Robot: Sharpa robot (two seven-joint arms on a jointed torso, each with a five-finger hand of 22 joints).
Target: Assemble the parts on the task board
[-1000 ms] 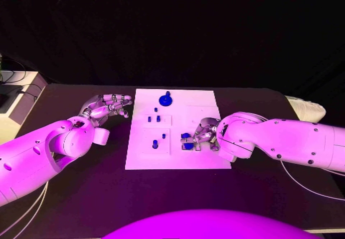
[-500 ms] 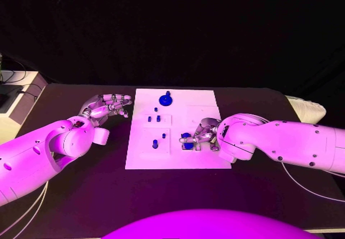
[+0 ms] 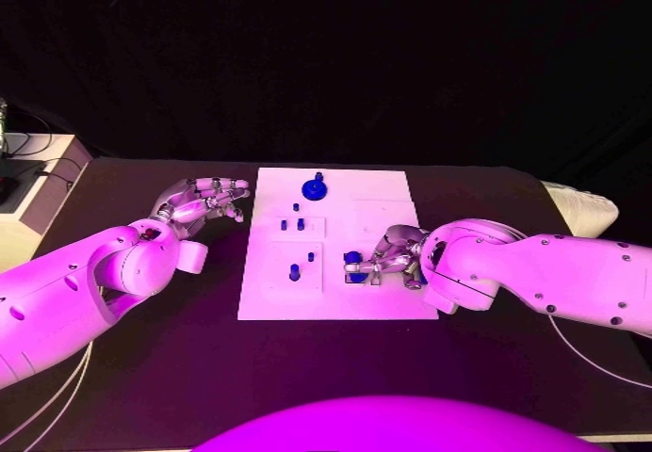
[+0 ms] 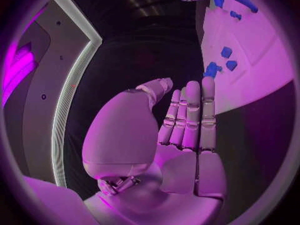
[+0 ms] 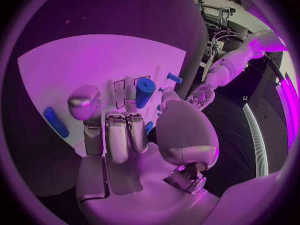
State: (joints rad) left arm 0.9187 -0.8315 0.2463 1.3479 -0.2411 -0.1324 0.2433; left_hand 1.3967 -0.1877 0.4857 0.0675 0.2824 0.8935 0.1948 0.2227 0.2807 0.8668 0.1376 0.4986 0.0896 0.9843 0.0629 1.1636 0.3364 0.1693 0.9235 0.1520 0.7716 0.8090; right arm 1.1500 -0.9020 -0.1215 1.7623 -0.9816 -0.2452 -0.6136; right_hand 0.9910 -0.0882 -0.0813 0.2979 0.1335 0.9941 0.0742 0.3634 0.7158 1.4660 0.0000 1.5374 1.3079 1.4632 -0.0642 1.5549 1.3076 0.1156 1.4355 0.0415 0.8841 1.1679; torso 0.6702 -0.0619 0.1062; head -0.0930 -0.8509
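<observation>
Since 1 second ago my right arm has slid slightly toward the lower right of the head view, while my right robot hand (image 3: 391, 257) stays at the right-centre of the task board (image 3: 337, 306), fingers curled over 1 blue part (image 3: 353, 266); I cannot tell whether it grips it. My left robot hand (image 3: 203, 201) has not moved: it hovers over the bench (image 3: 163, 377) just off the board's upper left edge, holding nothing, fingers straight and close together in the left wrist view. Elsewhere on the board I count 1 round blue part (image 3: 314, 189) at the top centre and 5 small blue pegs (image 3: 291, 224) left of centre.
</observation>
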